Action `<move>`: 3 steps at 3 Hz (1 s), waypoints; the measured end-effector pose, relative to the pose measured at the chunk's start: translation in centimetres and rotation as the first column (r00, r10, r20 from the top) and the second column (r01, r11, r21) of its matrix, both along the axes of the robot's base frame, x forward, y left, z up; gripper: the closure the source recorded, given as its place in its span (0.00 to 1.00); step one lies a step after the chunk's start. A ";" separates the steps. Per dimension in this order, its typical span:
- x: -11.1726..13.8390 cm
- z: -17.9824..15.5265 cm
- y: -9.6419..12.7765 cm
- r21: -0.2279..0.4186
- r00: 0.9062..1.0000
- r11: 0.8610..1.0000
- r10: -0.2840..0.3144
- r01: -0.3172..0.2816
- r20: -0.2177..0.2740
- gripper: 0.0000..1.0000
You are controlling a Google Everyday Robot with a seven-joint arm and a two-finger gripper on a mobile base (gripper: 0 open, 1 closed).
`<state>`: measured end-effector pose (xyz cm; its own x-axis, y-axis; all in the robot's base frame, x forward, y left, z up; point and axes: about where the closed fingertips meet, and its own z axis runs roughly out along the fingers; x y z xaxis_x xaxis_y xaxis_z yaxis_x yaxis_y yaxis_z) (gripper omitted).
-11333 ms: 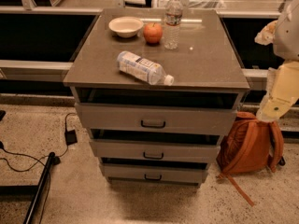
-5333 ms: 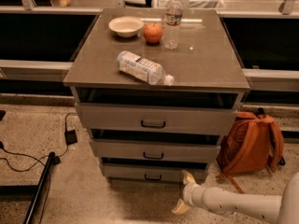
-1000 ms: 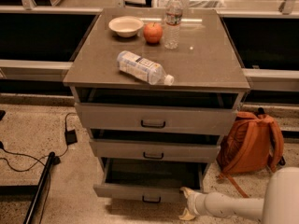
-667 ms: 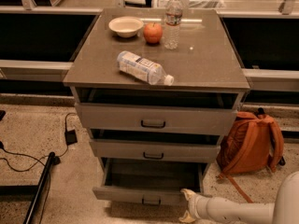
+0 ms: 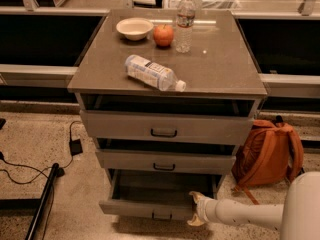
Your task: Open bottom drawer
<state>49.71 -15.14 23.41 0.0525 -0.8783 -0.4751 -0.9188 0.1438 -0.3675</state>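
The bottom drawer [image 5: 150, 208] is the lowest of three grey drawers in the cabinet. It stands pulled out, and its grey box interior shows. Its small dark pull handle [image 5: 161, 216] sits at the centre of the front panel. My gripper [image 5: 196, 210] is on a white arm coming in from the lower right. It sits at the right end of the bottom drawer's front panel, its cream fingers pointing left, one above and one below.
The cabinet top [image 5: 220, 69] holds a lying water bottle [image 5: 153, 73], an upright bottle [image 5: 184, 21], an apple [image 5: 163, 35] and a white bowl [image 5: 134, 28]. An orange backpack [image 5: 269, 154] stands on the floor right of the cabinet. Cables [image 5: 30, 169] and a dark pole [image 5: 42, 204] lie at left.
The bottom drawer was shut in the earliest frames and now stands pulled out. Over the last second it has stayed where it was, with my gripper staying at its right front corner.
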 end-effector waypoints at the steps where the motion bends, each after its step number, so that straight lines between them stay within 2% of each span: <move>1: 2.7 0.9 0.0 0.020 1.000 1.000 -0.015 0.015 0.018 0.32; 2: 4.9 0.7 -0.3 0.082 0.999 0.996 -0.038 0.036 0.023 0.48; 3: 7.0 -0.6 -1.2 0.141 0.998 0.988 -0.057 0.062 -0.035 0.71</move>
